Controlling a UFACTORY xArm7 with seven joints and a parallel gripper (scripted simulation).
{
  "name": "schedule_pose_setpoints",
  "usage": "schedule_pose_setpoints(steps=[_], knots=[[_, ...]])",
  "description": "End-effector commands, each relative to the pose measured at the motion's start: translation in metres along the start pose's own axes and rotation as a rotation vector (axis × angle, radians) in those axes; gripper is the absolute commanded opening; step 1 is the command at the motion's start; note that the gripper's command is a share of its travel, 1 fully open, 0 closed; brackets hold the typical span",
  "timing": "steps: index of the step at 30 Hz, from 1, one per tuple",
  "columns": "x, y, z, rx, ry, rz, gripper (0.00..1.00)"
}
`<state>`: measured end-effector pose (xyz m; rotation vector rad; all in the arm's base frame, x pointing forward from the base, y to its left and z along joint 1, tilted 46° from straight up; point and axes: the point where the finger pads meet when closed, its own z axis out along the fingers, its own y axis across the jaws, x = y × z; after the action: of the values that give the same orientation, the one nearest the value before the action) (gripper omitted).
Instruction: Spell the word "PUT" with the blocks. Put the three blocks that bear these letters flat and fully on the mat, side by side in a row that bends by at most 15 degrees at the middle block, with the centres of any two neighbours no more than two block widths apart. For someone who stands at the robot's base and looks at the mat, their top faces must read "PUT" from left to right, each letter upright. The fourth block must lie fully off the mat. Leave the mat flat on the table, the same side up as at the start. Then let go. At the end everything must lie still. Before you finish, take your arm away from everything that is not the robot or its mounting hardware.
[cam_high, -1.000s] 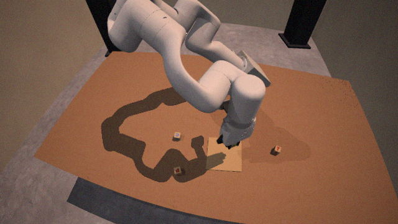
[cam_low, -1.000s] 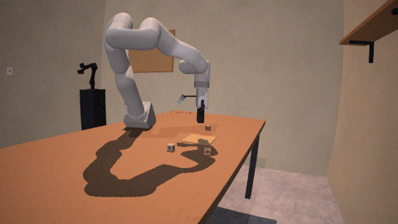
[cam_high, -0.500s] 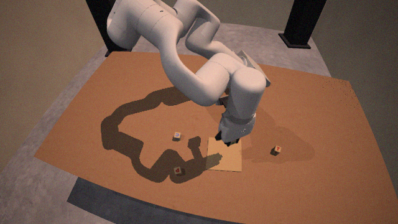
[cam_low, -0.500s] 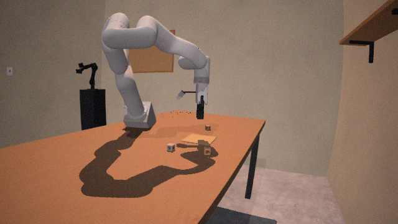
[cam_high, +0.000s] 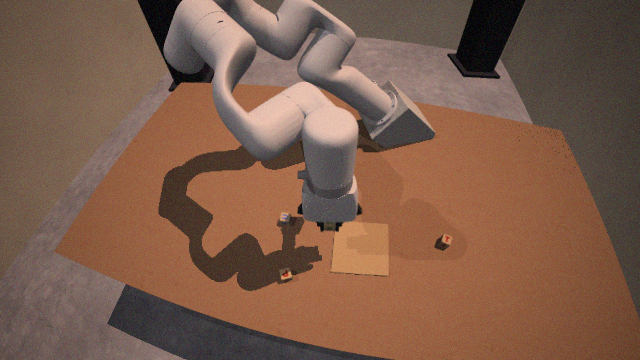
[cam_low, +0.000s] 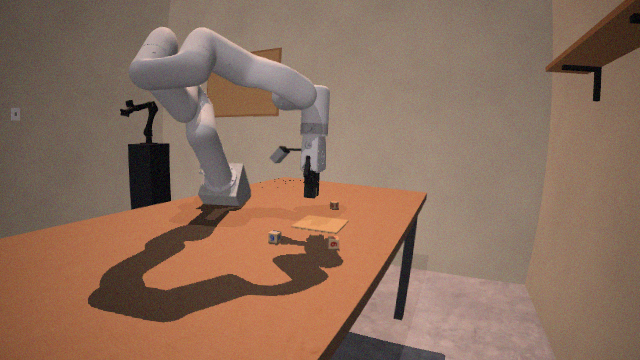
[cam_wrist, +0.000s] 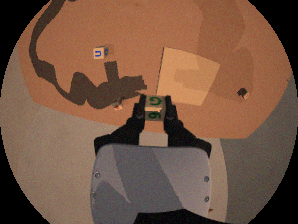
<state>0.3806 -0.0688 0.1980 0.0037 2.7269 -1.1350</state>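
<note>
My gripper is shut on a block with a green letter and holds it high above the table, over the mat's left edge; the gripper also shows in the exterior view. The tan mat lies flat with no block on it. A block with a blue letter sits on the table left of the mat. A block with a red letter lies in the arm's shadow near the mat's front left corner. A block with a red T sits on the table right of the mat.
The robot base stands at the back of the table. The table's front edge runs close below the mat. A black pedestal stands behind the table, and a wall shelf hangs high at the right.
</note>
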Motion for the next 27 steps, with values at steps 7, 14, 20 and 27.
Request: schedule_pose_setpoints(steps=[7,14,20,27], knots=[[0.010,-0.043,-0.001,-0.002,-0.007,0.182,0.21],[0.010,-0.043,-0.001,-0.002,-0.007,0.182,0.21],[0.010,-0.043,0.001,-0.002,-0.007,0.182,0.21],[0.010,-0.043,0.016,-0.002,-0.007,0.182,0.21]])
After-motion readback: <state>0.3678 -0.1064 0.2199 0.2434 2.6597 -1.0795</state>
